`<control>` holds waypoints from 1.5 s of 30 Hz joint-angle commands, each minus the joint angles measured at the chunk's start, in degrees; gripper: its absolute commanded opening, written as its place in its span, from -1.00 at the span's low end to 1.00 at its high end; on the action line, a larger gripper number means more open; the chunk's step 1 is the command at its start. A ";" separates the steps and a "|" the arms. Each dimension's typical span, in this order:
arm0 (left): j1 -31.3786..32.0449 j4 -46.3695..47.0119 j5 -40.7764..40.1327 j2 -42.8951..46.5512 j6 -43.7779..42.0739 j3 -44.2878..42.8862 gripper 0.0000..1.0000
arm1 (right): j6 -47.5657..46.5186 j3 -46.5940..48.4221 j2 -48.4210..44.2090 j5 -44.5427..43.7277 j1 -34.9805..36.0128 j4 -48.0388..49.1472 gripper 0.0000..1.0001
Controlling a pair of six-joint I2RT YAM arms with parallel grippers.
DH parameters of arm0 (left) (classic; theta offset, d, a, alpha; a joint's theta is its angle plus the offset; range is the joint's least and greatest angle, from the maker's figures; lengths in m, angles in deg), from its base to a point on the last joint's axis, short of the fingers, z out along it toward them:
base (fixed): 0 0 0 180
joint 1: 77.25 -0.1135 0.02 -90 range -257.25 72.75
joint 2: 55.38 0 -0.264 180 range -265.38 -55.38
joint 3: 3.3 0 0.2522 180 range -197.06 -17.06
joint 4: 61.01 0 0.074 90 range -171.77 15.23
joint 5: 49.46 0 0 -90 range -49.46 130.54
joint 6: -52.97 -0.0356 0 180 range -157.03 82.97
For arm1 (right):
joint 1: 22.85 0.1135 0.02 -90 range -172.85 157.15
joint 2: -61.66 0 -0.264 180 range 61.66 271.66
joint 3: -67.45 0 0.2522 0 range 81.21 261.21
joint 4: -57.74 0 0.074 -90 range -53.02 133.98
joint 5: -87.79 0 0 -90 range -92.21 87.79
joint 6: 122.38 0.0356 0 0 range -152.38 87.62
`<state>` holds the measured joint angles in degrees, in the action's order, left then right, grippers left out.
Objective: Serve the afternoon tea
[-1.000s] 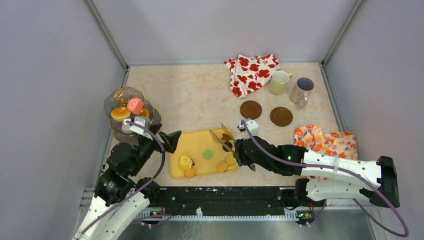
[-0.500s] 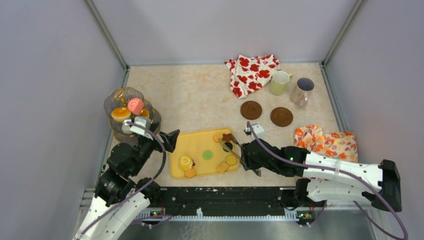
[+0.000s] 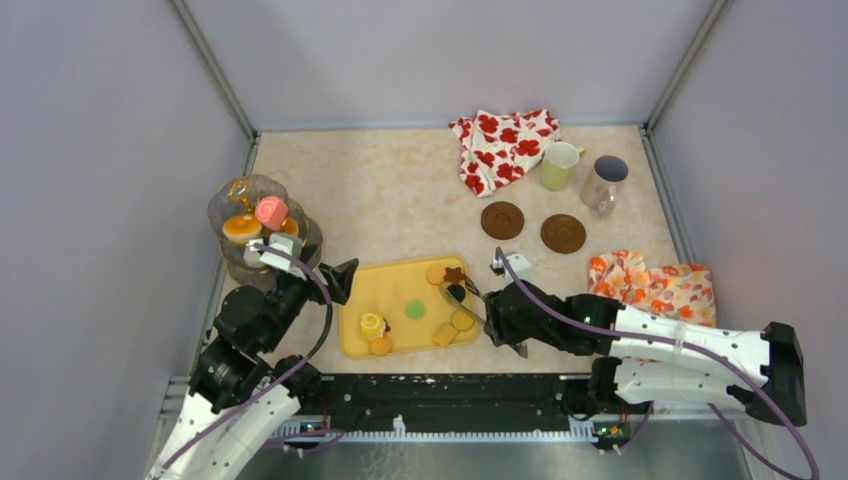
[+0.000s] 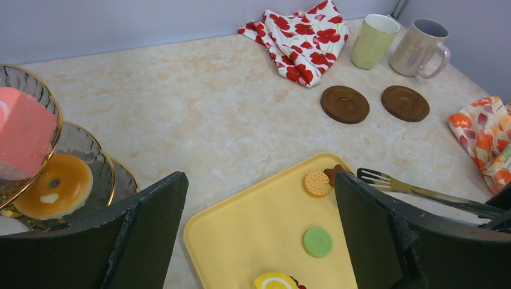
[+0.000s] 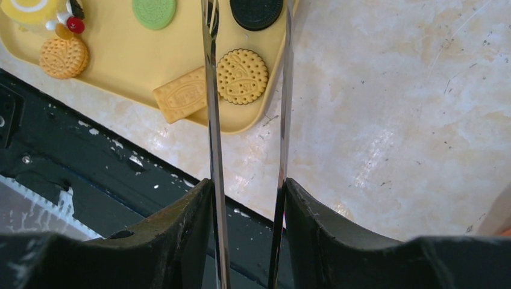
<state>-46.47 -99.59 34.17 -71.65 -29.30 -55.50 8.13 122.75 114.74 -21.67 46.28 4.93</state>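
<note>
- Right gripper [image 5: 247, 189] clamps the tongs [image 5: 212, 90]; a dark biscuit [image 5: 256, 11] shows between their arms at the tray's [image 3: 395, 285] right edge.
- The tray holds a yellow roll [image 3: 372, 323] and biscuits [image 3: 415, 310].
- Left gripper [image 3: 338, 278], spread wide and empty, hovers between tray and stand [image 3: 222, 200].
- The stand carries a pink roll [image 3: 271, 211] and a tart [image 3: 241, 227].
- Far right, beyond two coasters [image 3: 502, 220], stand the light green mug [image 3: 560, 165] and grey mug [image 3: 603, 180].

The yellow plastic tray [image 3: 395, 285] is lying at lower centre; two ceramic mugs [image 3: 560, 165] are standing upper right, behind two brown round coasters [image 3: 502, 220].
</note>
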 commanded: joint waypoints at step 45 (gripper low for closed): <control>-0.16 1.33 -1.55 0.20 -0.30 -3.89 0.98 | -4.15 1.80 0.34 5.85 -0.39 10.55 -0.30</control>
<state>-46.47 -99.63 33.58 -71.65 -29.50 -55.63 5.03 121.07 115.60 -16.17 46.28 9.96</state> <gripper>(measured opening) 0.988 0.358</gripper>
